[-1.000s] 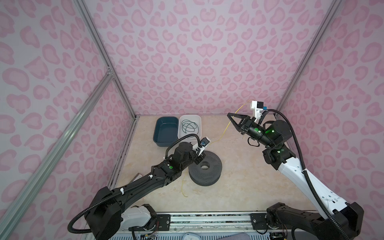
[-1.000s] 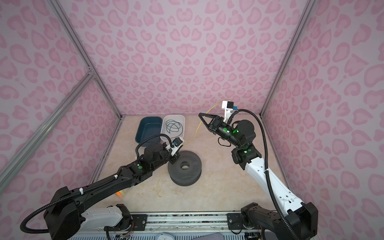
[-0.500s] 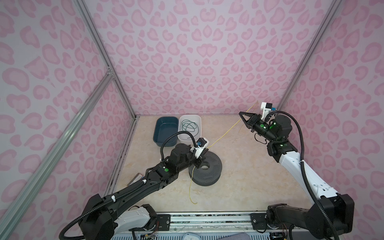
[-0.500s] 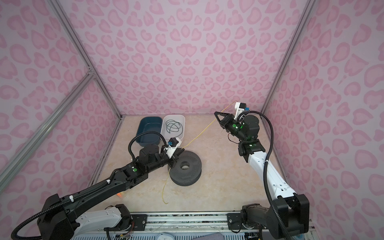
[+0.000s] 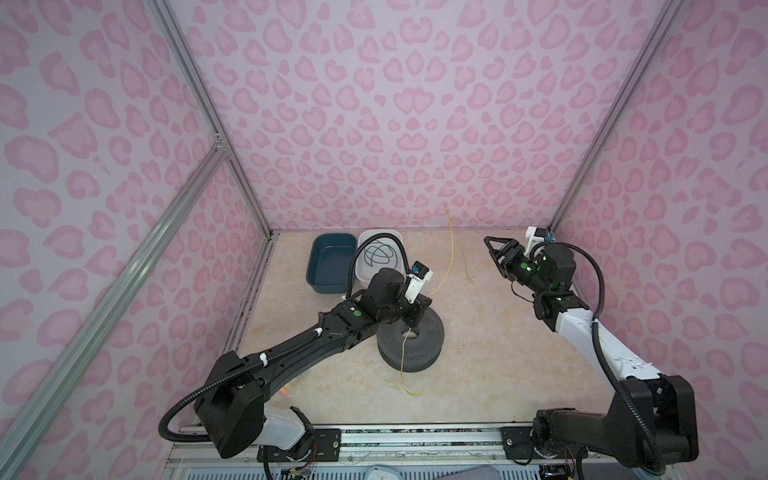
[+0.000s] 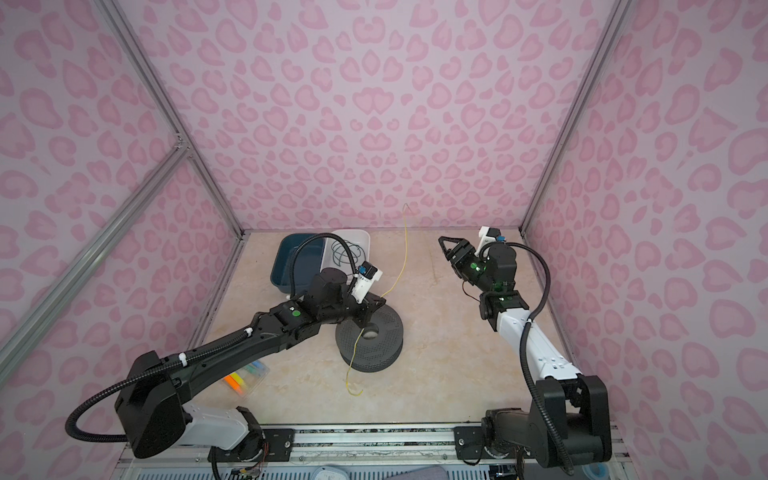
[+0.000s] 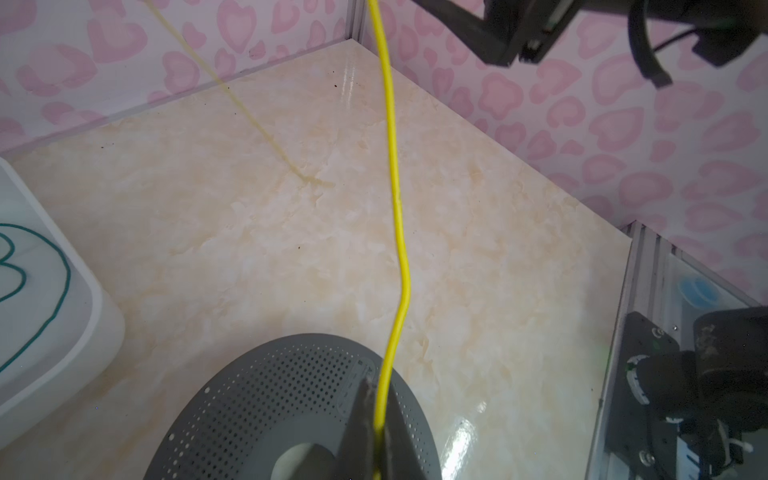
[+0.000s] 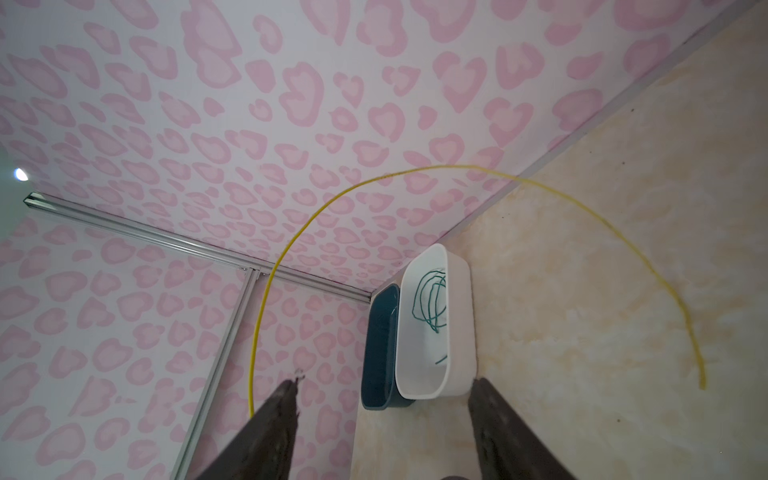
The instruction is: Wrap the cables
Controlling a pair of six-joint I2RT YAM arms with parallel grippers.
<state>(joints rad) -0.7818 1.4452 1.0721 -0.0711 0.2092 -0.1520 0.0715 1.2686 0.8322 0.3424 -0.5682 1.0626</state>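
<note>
My left wrist view is showing what the top views are hiding: my left end effector (image 7: 376, 399) is clenching the yellow cable (image 7: 392, 187) above the grey spool (image 7: 270, 395). In a top view the cable is rising toward 12 o'clock and trailing toward 6 o'clock onto the tabletop (image 5: 498, 353). My right end effector (image 8: 382, 390) is gaping empty at 3 o'clock from it. The green cable (image 5: 376, 257) is lying in the white bin (image 5: 399, 239), at 11 o'clock.

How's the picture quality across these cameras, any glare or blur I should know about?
Both top views: evenly lit, corners darkened, yellow cable thin but clear. Left wrist view: white glare patches on the glossy tabletop; left end effector close and soft. Right wrist view: the cable's stretch over the tabletop smears pale; right end effector out of focus.
</note>
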